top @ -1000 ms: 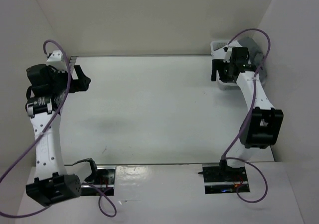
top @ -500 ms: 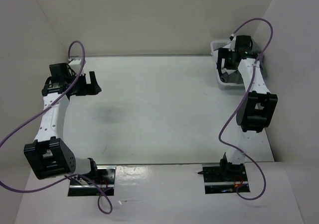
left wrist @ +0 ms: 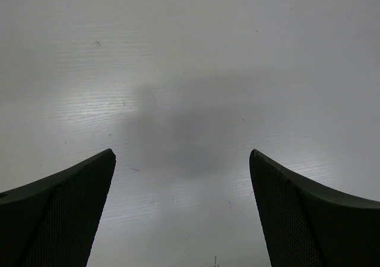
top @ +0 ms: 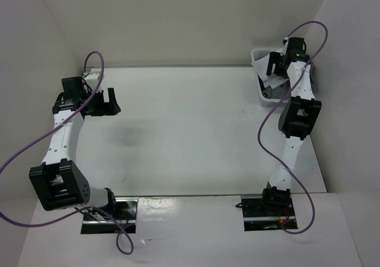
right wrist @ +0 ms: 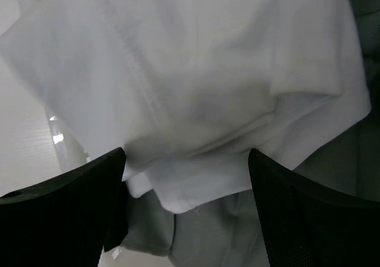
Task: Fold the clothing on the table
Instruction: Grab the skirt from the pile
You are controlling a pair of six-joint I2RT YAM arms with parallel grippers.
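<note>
- The right gripper [top: 273,72] hangs over the white slatted basket [top: 256,54] at about 2 o'clock on the table [top: 190,136]. Its jaws are released and spread wide.
- In the right wrist view, the right gripper [right wrist: 187,154] has one dark finger [right wrist: 65,202] at 7 o'clock and the other at 5 o'clock. Nothing is pinched between them.
- The clothing [right wrist: 196,71] is a plain white, softly creased garment that fills most of that view beyond the fingertips. One hemmed edge runs down to a corner at about 6 o'clock.
- Whether the fingertips touch the fabric cannot be told.
- From the top view, the clothing [top: 270,84] shows as a white fold inside the basket, just under the gripper.
- A grey garment [right wrist: 208,234] lies under the white one, showing at 6 o'clock and along the 3 o'clock edge of the right wrist view.
- The left gripper [top: 105,102] sits at about 10 o'clock on the table, well apart from the basket, and its jaws are also released.
- In the left wrist view, the left gripper [left wrist: 181,154] holds nothing, and only bare tabletop with a soft shadow shows between its fingers.
</note>
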